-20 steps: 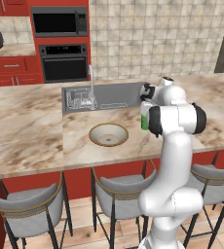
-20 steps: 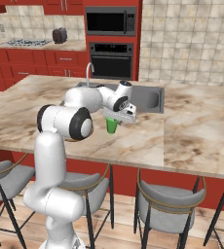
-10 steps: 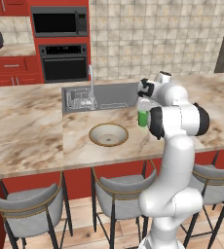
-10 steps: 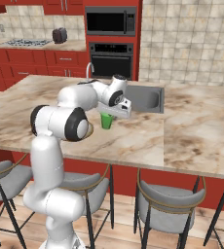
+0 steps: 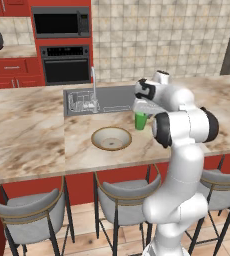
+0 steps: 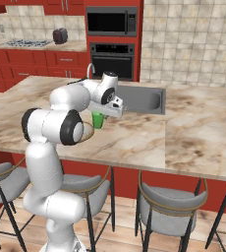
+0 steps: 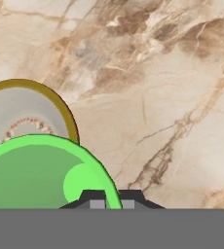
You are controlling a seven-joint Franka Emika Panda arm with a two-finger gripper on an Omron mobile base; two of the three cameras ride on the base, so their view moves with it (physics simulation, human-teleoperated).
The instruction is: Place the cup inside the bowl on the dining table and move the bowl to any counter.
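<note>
The bright green cup (image 5: 140, 121) hangs from my gripper (image 5: 142, 111), which is shut on its rim just above the dining table (image 5: 27, 135). In the hand view the cup (image 7: 36, 170) sits low at the left, its rim running between the two dark fingertips (image 7: 92, 198). The wide beige-grey bowl (image 5: 111, 138) with its brown-gold rim stands on the table a short way left of the cup, in front of the sink. From the hand view the bowl (image 7: 26, 107) lies right behind the cup. In the right base view my arm covers most of the bowl (image 6: 89, 131) beside the cup (image 6: 98, 120).
The steel sink (image 5: 112, 97) and faucet (image 5: 92, 82) lie just behind the bowl. Grey stools (image 5: 122, 200) line the table's near edge. A marble counter (image 6: 36, 45) over red drawers runs along the back wall, beside the black oven (image 6: 112, 56).
My gripper has carried the cup a little to the left, closer to the bowl, and the elbow has swung with it. The bowl has stayed put.
</note>
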